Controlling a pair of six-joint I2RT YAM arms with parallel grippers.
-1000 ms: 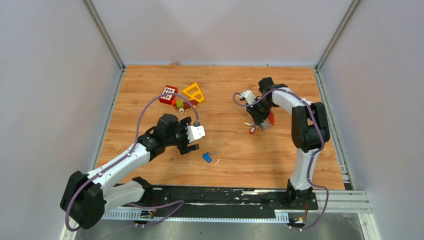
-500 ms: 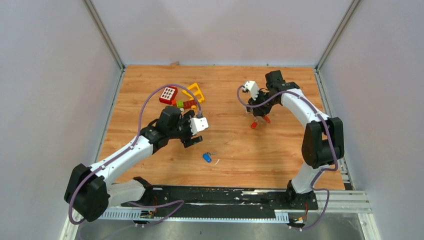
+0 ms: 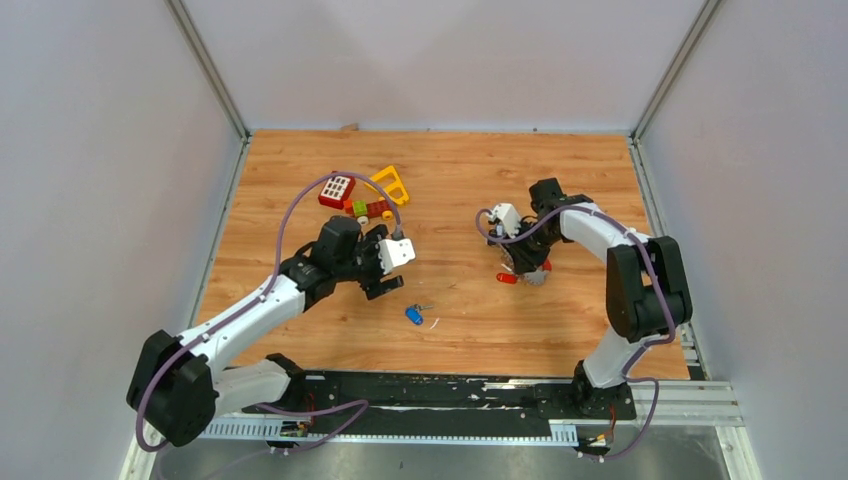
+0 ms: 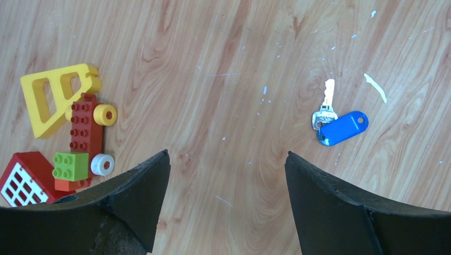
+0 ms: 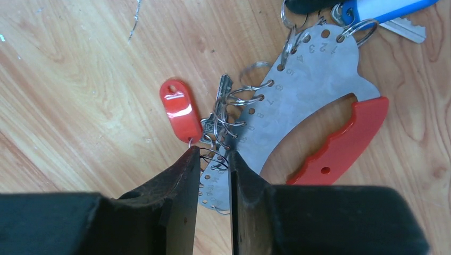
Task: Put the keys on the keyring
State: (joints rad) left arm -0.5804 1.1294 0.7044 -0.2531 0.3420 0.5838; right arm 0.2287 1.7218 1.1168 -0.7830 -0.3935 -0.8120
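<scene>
The left hand (image 4: 227, 159) is held pointed down, fingers spread wide; the right hand (image 5: 214, 154) is held low, fingers pinched nearly together.

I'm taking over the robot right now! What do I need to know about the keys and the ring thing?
Left gripper: jaws open and empty, hovering over the wooden table beside the loose blue-tagged silver key.
Right gripper: jaws nearly shut, pinching the edge of the silver numbered keyring plate with red grip, at its wire loops.
Red-tagged silver key: lies against that plate. Its loop seems threaded on, but I am unsure.
Done: other tagged keys hang from the plate.
Left: put the loose blue-tagged key on.
</scene>
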